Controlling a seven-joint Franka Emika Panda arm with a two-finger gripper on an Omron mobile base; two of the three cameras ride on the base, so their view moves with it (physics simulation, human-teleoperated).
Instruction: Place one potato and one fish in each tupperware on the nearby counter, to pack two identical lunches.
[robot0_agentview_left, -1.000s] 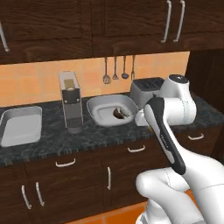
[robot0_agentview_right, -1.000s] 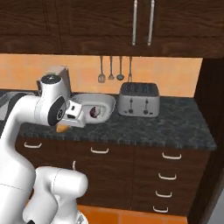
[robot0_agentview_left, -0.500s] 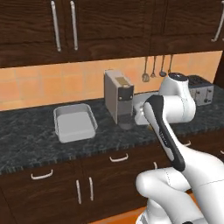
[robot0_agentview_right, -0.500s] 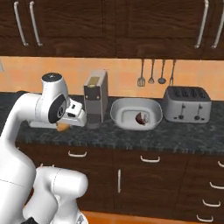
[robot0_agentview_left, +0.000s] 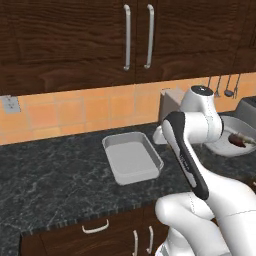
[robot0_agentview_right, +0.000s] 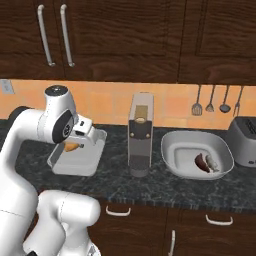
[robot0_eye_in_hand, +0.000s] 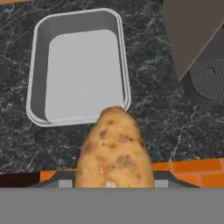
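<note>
The end effector (robot0_agentview_right: 75, 145) grasps a small orange-tan, brown-speckled oval potato (robot0_eye_in_hand: 114, 151), which in the hand view fills the lower middle of the picture and hides the finger tips; in the right base view a bit of the same orange lump shows just under the white hand. The potato is carried in the air over the dark grey-black marbled stone desk (robot0_agentview_left: 55, 175), near the short end of a shallow light-grey rectangular plastic tupperware tray with rounded corners and a raised rim (robot0_eye_in_hand: 39, 65), and in the hand view its tip just overlaps that tray's rim; whether it is truly above the tray's inside I cannot tell. The tray lies flat on the desk with nothing in it, also seen in the left base view (robot0_agentview_left: 131, 156), where the white arm rises just to its right. To the tray's right in the right base view stands a tall boxy grey appliance (robot0_agentview_right: 140, 135), and beyond it a pale grey oval basin (robot0_agentview_right: 175, 155) holding a small reddish-brown lump (robot0_agentview_right: 201, 162) touching a slim pale fish (robot0_agentview_right: 212, 163). A silver toaster (robot0_agentview_right: 245, 141) sits at the far right edge, and dark kitchen utensils (robot0_agentview_right: 210, 100) hang on the orange tiled wall (robot0_agentview_left: 65, 112) beneath dark brown wooden cabinets with curved silver handles (robot0_agentview_left: 136, 37).
</note>
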